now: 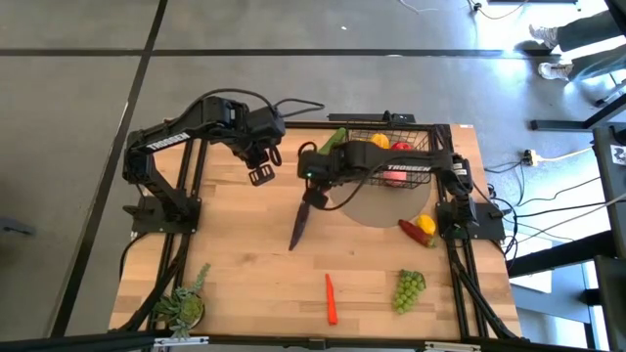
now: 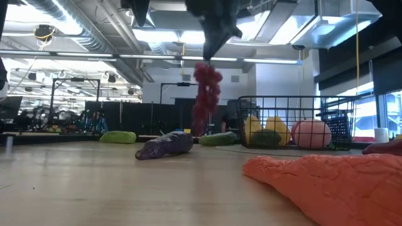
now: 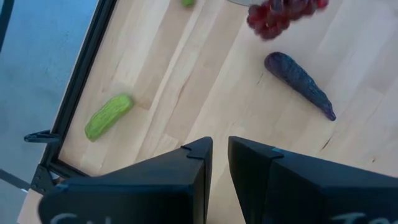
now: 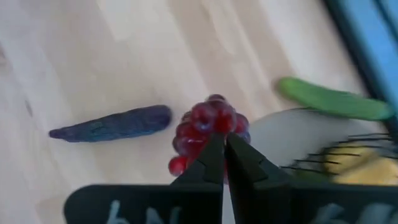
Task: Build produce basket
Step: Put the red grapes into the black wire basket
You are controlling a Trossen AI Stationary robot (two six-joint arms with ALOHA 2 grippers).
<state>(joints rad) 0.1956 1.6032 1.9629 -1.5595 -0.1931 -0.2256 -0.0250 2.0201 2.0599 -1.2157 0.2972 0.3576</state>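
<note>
Right gripper (image 4: 225, 163) clamping red grapes (image 4: 208, 124) aloft, seemingly beside basket (image 2: 295, 119)

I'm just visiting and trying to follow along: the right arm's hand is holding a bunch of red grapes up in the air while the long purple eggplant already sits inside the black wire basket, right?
Not quite. The long purple eggplant lies on the wooden table, outside the black wire basket; the high view shows it. The right arm's hand does hold the bunch of red grapes in the air.
</note>
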